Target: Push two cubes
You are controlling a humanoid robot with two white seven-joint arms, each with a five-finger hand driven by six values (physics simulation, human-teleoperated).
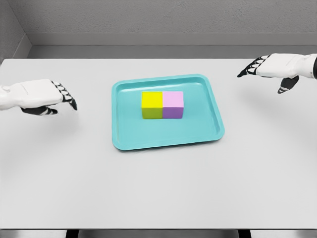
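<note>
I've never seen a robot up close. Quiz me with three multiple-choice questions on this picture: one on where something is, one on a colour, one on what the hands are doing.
1. Where are the two cubes?
A. On the bare table
B. In the tray
C. In a robot hand

2. What colour is the cube left of the purple one?
A. Yellow
B. Red
C. Blue

3. What do the hands hold?
A. A cube each
B. The tray
C. Nothing

Key: B, the yellow cube and purple cube sit touching in the teal tray. A, it is yellow. C, the left robot hand and right robot hand are open, away from the tray.
</note>
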